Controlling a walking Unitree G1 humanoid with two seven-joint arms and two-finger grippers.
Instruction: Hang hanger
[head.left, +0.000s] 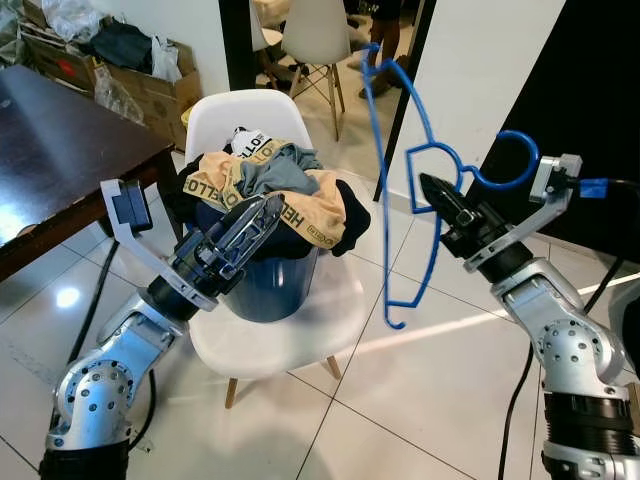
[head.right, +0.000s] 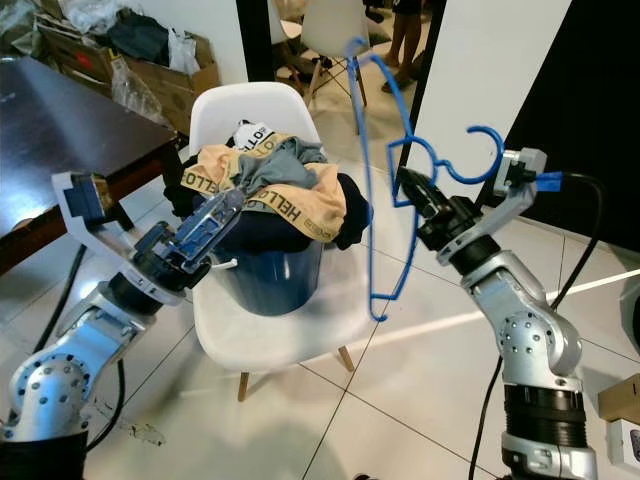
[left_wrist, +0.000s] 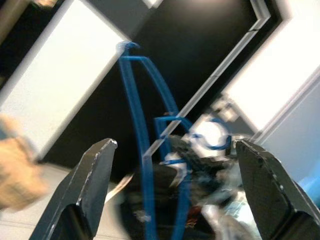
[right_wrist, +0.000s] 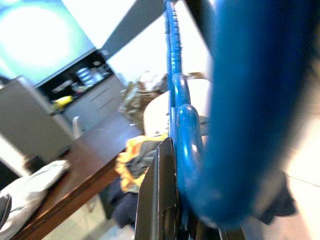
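The right gripper (head.left: 432, 188) is clamping its jaws on the blue hanger (head.left: 405, 190) near the hook, dangling it just right of the white chair (head.left: 280, 335); looks light, stiff, slippery plastic, so that neck's the best hold, while the left gripper (head.left: 262, 212) is gaping open over the chair's laundry pile (head.left: 275, 190)

Chair (head.left: 300, 335) at frame centre; bucket (head.left: 270, 285) on its seat, clothes (head.left: 275, 195) heaped in and over bucket. Counter (head.left: 60, 150) at upper left, boxes and bags (head.left: 120, 70) behind it along top edge. Second chair (head.left: 315, 35) at top centre — behind first. Left gripper (head.left: 250, 225) lower left, just before clothes. Right gripper (head.left: 435, 195) right of centre, jaws clamped on hanger (head.left: 400, 190) — hanger upright, right of chair, above floor (head.left: 400, 400).
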